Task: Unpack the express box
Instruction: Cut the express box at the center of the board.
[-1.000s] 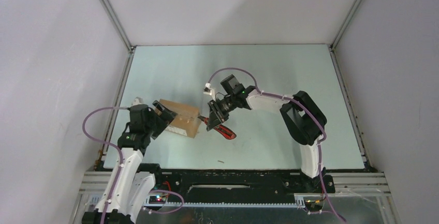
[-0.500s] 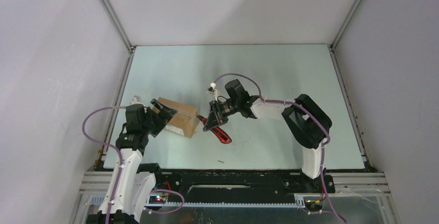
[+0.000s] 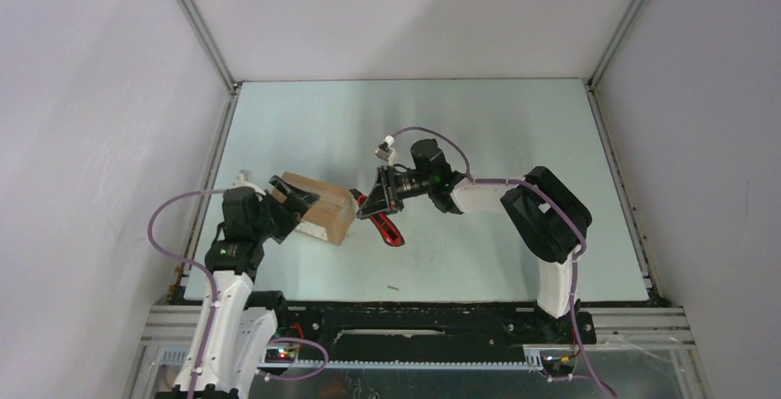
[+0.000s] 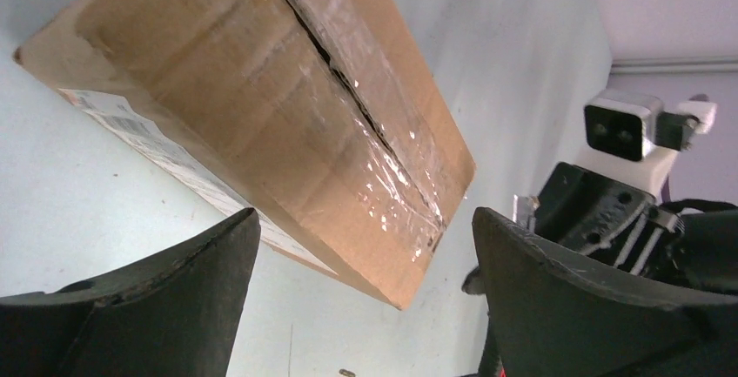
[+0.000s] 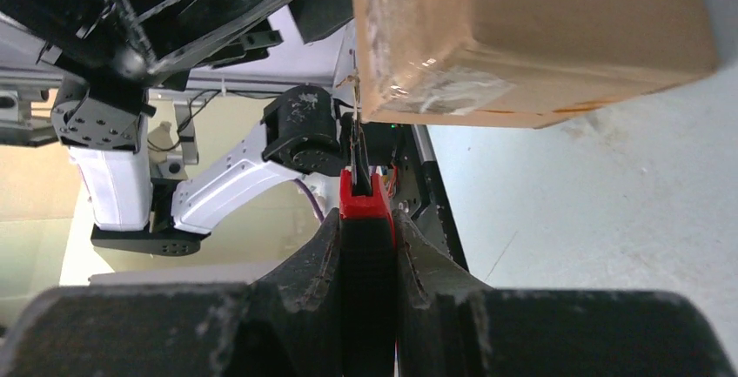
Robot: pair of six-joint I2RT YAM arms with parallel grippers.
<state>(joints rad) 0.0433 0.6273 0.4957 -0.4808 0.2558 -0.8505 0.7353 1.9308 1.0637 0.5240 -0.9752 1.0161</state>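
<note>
The express box (image 3: 322, 211), a brown carton with clear tape over its top seam (image 4: 365, 107) and a white label on one side, lies left of centre on the table. My left gripper (image 3: 297, 204) stands open at the box's left end, and one box corner reaches between the wide-spread fingers (image 4: 174, 299) without touching them. My right gripper (image 3: 376, 205) is shut on a red-and-black utility knife (image 5: 365, 238). The knife's blade (image 5: 355, 146) reaches up to the taped edge at the box's right end (image 5: 522, 37).
A small scrap (image 3: 393, 287) lies on the pale table near the front edge. White enclosure walls close in the left, right and back. The left arm's base and links (image 5: 218, 185) show behind the box in the right wrist view.
My right gripper has turned, with the knife still at a slant beside the box's right end. The left gripper stays open beside the box.
</note>
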